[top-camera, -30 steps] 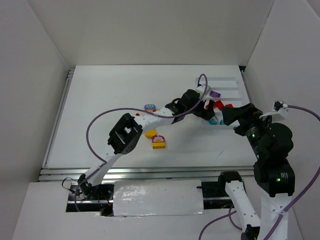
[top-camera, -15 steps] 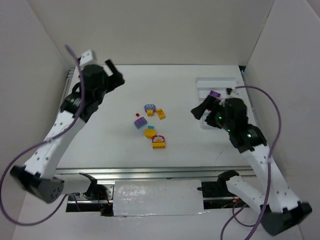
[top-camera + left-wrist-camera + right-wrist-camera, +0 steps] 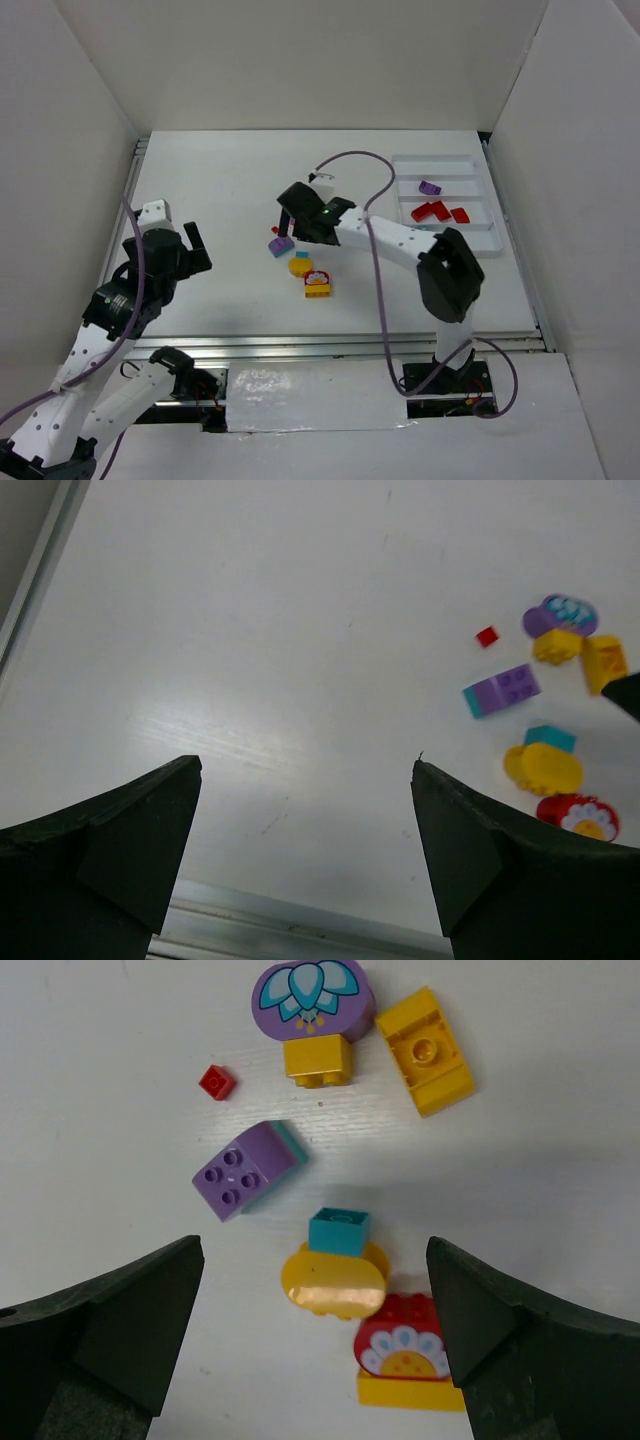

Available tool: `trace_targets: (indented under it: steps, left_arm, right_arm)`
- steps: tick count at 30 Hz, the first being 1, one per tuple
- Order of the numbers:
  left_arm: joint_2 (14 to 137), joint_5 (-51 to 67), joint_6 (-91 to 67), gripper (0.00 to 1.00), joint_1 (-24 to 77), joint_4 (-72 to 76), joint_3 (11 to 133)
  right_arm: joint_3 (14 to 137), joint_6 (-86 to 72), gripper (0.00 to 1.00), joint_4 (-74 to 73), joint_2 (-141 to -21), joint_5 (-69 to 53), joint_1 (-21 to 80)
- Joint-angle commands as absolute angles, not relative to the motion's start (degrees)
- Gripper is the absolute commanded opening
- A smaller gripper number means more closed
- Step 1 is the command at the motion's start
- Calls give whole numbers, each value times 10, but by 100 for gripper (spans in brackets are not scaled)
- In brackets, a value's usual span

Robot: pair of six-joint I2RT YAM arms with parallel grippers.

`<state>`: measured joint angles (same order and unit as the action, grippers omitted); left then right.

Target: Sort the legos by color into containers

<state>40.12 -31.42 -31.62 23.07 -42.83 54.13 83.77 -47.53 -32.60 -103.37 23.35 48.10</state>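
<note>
Several legos lie loose mid-table: a purple-and-teal brick [image 3: 281,245] [image 3: 247,1168], a yellow oval [image 3: 301,266] [image 3: 333,1282] with a small teal brick [image 3: 339,1230] beside it, a red-flower brick on yellow [image 3: 318,283] [image 3: 405,1355], a purple flower piece [image 3: 313,995], a yellow brick [image 3: 425,1050] and a tiny red one [image 3: 216,1082]. My right gripper [image 3: 292,213] [image 3: 313,1241] hangs open and empty above this cluster. My left gripper [image 3: 195,250] [image 3: 304,763] is open and empty over bare table at the left. The white tray [image 3: 480,238] holds a purple brick [image 3: 430,187] and red bricks [image 3: 432,211].
The right arm's elbow [image 3: 450,272] stands at the near edge of the tray. A purple cable [image 3: 375,260] loops over the table near it. White walls close in the table on three sides. A metal rail [image 3: 300,345] runs along the near edge.
The right gripper has moved from beside the tray leftward to above the brick cluster. The left arm has come up from the tray to high at the left.
</note>
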Motion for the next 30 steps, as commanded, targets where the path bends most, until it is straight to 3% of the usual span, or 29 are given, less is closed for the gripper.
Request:
trace_targets:
  steps: [1,8,17,24,27,30]
  left_arm:
    - [394,-310,-296,98,229,-416,537]
    - [402,-269,-281,98,228,-393,526]
    - [375,-261,-278,99,228,-388,521]
    - [381,-257,-275,99,228,-387,522]
    - [383,-255,-275,99,228,-387,521]
    - [383,-253,-274,99,228,-385,520]
  right_arm:
    - [929,-526,100,-386,-1121,306,502]
    - [939,-538,97,-373,-1186,282,511]
    - [924,-526,72,-356,-1212,266,514]
    - [911,-520,64,-344,-1215,258,514]
    - [911,-518,54,-344,-1220,256,511]
    - [909,-517,28,-344,-1220,256,507]
